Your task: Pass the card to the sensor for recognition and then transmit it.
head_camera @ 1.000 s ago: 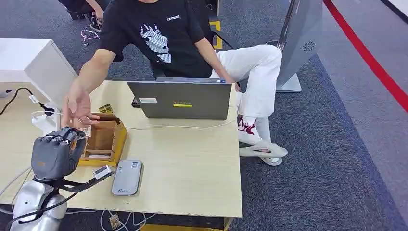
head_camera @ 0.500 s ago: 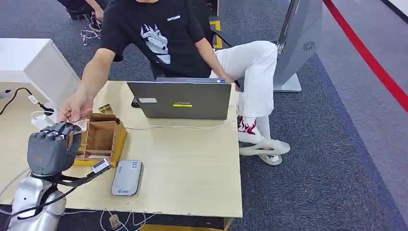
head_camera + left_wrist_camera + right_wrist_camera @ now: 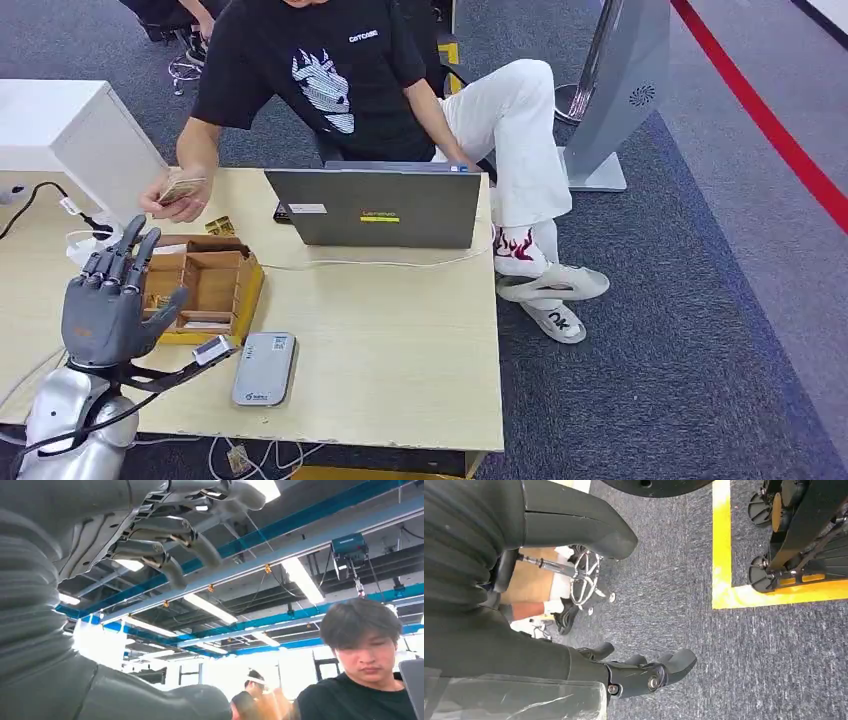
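Note:
A person seated behind the table holds the small tan card (image 3: 181, 189) in a hand (image 3: 170, 203) raised above the table's far left. My left hand (image 3: 112, 305) stands upright just in front of the wooden box (image 3: 212, 288), fingers spread and holding nothing; the left wrist view shows its fingers (image 3: 165, 542) apart with nothing between them. The grey card sensor (image 3: 265, 368) lies flat near the table's front edge, right of my left hand. My right hand (image 3: 644, 672) hangs over grey carpet with nothing in it.
An open laptop (image 3: 375, 208) stands at the back of the table (image 3: 400, 340), with a white cable in front of it. A white cabinet (image 3: 70, 125) stands at the far left. The person's legs (image 3: 525, 170) and a grey kiosk base (image 3: 615, 90) are to the right.
The person's hand reached to my left hand, took the card and lifted it away towards the back. My left hand went from curled around the card to spread open.

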Available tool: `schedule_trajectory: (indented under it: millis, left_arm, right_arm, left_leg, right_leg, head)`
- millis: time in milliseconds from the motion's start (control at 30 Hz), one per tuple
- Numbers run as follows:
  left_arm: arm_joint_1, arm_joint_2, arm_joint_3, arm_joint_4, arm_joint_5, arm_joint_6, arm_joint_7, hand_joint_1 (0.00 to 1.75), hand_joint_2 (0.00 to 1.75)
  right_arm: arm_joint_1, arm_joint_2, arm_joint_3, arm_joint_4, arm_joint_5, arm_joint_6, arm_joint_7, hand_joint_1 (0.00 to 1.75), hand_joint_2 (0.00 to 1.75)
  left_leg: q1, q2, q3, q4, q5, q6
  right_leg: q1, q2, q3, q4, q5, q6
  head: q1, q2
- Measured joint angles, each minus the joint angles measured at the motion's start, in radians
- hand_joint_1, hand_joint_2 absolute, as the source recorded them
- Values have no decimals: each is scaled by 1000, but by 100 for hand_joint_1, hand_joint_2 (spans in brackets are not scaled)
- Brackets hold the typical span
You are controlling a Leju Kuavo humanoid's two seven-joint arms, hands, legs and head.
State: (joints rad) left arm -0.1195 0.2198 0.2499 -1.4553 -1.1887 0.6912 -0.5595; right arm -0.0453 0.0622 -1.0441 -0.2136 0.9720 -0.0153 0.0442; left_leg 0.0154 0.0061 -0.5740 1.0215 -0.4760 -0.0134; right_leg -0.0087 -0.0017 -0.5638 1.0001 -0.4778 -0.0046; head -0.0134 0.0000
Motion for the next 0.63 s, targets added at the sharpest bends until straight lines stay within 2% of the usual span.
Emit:
schedule_trajectory:
  millis: [200,233,267,300,333,367,433,467,533,633]
  left_arm:
    - [0,0,1,0,2,0,-3,0,175]
    - [2,-20,29,-4,48,0,-57,0,175]
    - [5,-25,38,-7,63,0,-69,0,175]
    - [43,-59,153,-72,307,1,-127,0,175]
    - [89,-90,279,-130,635,6,-135,0,175]
    - [118,-95,369,-114,1001,-16,-137,0,175]
    - [115,-95,431,-76,1168,-111,-138,0,175]
    - [111,-98,485,-41,1249,-199,-138,0,175]
    - [97,-116,608,39,1354,-320,-138,0,175]
    - [78,-173,794,129,1369,-332,-139,0,175]
  right_arm:
    - [0,0,0,0,1,0,0,0,175]
    - [0,2,0,0,10,-2,-1,0,175]
    - [0,3,0,0,13,-3,-2,0,175]
    - [0,24,0,0,34,-27,-4,0,175]
    - [-2,49,0,0,38,-48,-4,0,175]
    - [-6,66,0,0,37,-56,-4,0,175]
    - [-7,69,-5,0,34,-56,-3,0,175]
    - [-8,69,-7,0,33,-56,-3,0,175]
    - [-7,69,-13,-1,27,-50,-2,0,175]
    - [-5,56,-30,-4,21,-25,-2,0,175]
  left_leg:
    - [0,0,0,0,0,0]
    - [0,0,0,0,0,0]
    - [0,0,-1,0,0,0]
    - [0,3,0,0,0,0]
    - [0,1,0,0,-1,0]
    - [2,1,-1,-1,-1,-1]
    - [2,0,-1,-1,-1,-1]
    - [2,0,-1,-1,-1,-1]
    - [3,1,-1,-1,-1,-1]
    - [1,2,0,-1,-1,-1]
  right_leg:
    - [0,0,0,0,0,0]
    - [0,0,0,1,0,0]
    - [0,0,0,1,0,0]
    - [0,3,0,1,0,0]
    - [0,1,-1,1,-2,-2]
    - [2,1,-1,1,-3,-3]
    - [2,-1,0,1,-3,-3]
    - [2,-1,0,1,-3,-3]
    - [2,0,0,1,-3,-3]
    - [2,1,-1,0,-2,-3]
  head:
    - [0,0]
    - [0,0]
    - [0,0]
    - [0,0]
    - [0,0]
    - [0,0]
    - [0,0]
    - [-1,0]
    - [0,0]
    - [-2,0]
